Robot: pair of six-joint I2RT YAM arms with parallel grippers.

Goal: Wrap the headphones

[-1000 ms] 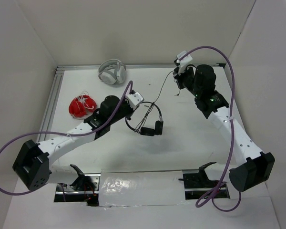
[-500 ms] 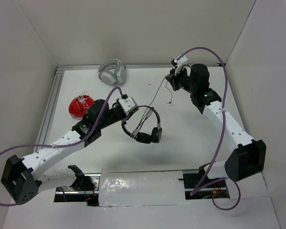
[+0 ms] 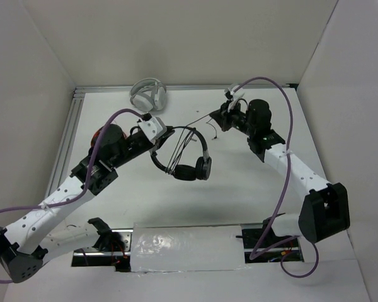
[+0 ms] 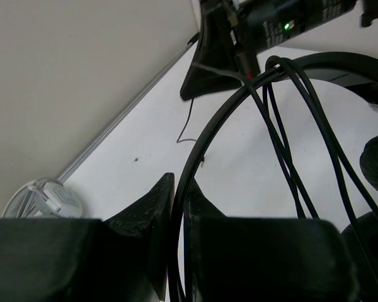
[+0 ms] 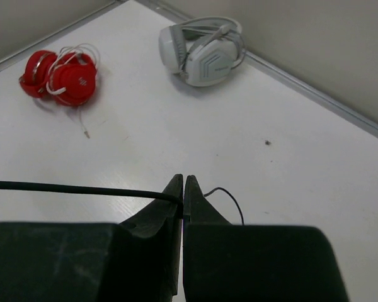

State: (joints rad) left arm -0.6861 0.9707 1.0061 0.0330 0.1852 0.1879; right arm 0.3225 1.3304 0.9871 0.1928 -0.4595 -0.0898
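While left claw [image 4: 178, 190] pinches headphones [image 3: 199, 168], right claw [image 5: 183, 184] their cable [image 5: 82, 188], white table [image 3: 239, 189] sits between pale walls [image 3: 195, 38].

1. No text, brand or number is legible anywhere.
2. White headphones [image 5: 201, 47]: faint ear-cup marking, too small to read.
3. Right arm's black housing [image 4: 327, 7]: tiny white print, blurred.

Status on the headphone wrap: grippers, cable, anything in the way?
Left gripper shut on headband of black headphones. Right gripper shut on cable, taut; a few loops cross the band. Red headphones and white headphones sit aside, not in the way.
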